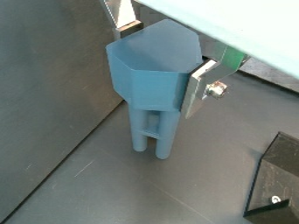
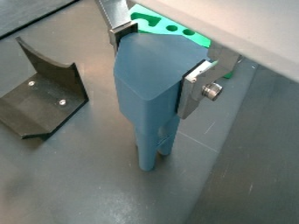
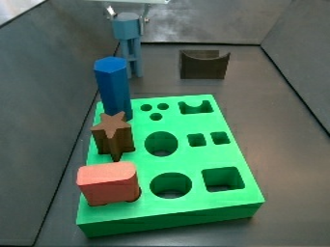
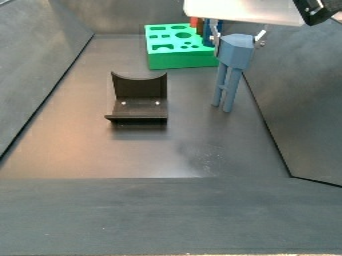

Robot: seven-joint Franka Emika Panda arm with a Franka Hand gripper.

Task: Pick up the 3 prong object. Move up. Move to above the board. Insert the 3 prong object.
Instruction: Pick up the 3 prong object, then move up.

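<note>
The 3 prong object [image 1: 146,83] is a pale steel-blue piece with a blocky head on thin legs. My gripper [image 1: 160,52] is shut on its head, one silver finger [image 1: 198,87] on each side. Both wrist views show it upright with its legs [image 2: 152,153] reaching down to the dark floor; I cannot tell if they touch. In a side view the gripper [image 4: 234,38] holds the object [image 4: 230,70] just beside the green board [image 4: 160,58]. In a side view the gripper [image 3: 125,19] and object [image 3: 126,39] are beyond the board's [image 3: 180,217] far end.
On the board stand a dark blue hexagonal pillar [image 3: 112,87], a brown star [image 3: 114,133] and a red block [image 3: 107,183]. The dark fixture [image 4: 136,97] stands on the floor, also shown in a wrist view [image 2: 41,92]. Sloped grey walls surround the floor.
</note>
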